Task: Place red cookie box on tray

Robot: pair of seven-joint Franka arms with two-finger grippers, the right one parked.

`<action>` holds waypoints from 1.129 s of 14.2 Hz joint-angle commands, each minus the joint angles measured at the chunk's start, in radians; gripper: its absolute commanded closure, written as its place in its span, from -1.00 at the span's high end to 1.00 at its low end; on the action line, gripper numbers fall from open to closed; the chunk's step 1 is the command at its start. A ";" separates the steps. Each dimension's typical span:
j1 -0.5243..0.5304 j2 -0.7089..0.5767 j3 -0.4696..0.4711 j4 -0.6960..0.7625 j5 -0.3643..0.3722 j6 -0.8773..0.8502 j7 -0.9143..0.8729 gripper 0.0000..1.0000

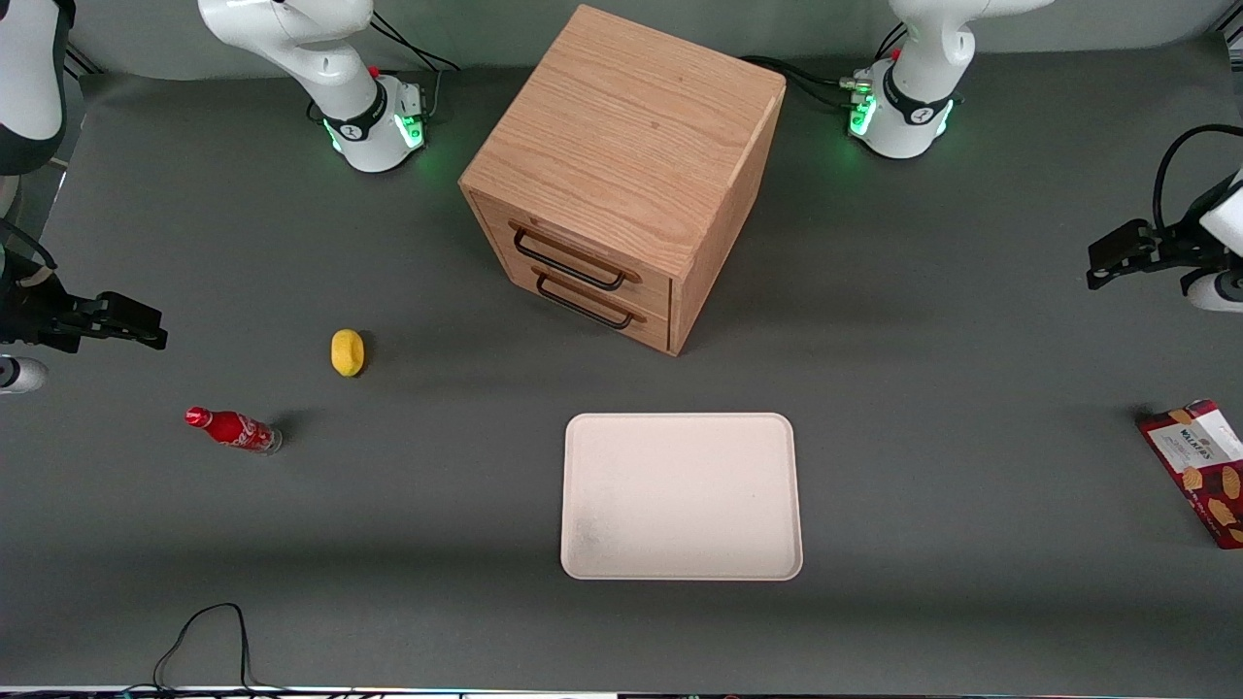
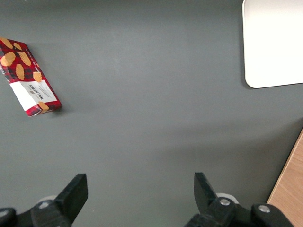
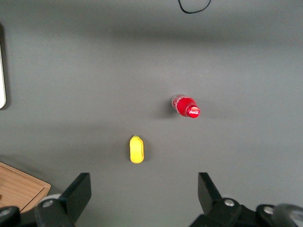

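red cookie box (image 1: 1199, 471) lies flat on the dark grey tabletop (image 1: 923, 388) at the working arm's end, its end running off the edge of the front view. in the left wrist view the red cookie box (image 2: 28, 78) shows its tartan face, the white label panel and the golden cookie pictures, lying at a slant, well apart from the fingers (image 2: 75, 191) and touching nothing else.

the gripper (image 2: 138, 194) hangs above bare tabletop with its two black fingers spread wide and nothing between them. in the front view the gripper (image 1: 1117, 257) sits high at the working arm's end, farther from the front camera than the box and not over it.

the tray (image 1: 680, 495) rests flat on the tabletop near the middle, cream-white with rounded corners, nothing lying on it. a corner of the tray (image 2: 274, 42) shows in the left wrist view, well apart from the fingers and from the box.

a wooden drawer cabinet (image 1: 621, 175) with two black handles stands farther from the front camera than the tray; its edge (image 2: 289, 184) lies just beside one finger in the wrist view. toward the parked arm's end lie a yellow lemon (image 1: 348, 351) and a small red soda bottle (image 1: 233, 429) on its side.
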 commanded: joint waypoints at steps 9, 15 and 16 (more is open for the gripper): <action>0.043 0.080 0.054 0.020 0.112 0.036 -0.004 1.00; 0.064 0.397 0.243 0.194 0.104 0.273 -0.021 1.00; 0.095 0.463 0.248 0.250 0.100 0.284 -0.021 1.00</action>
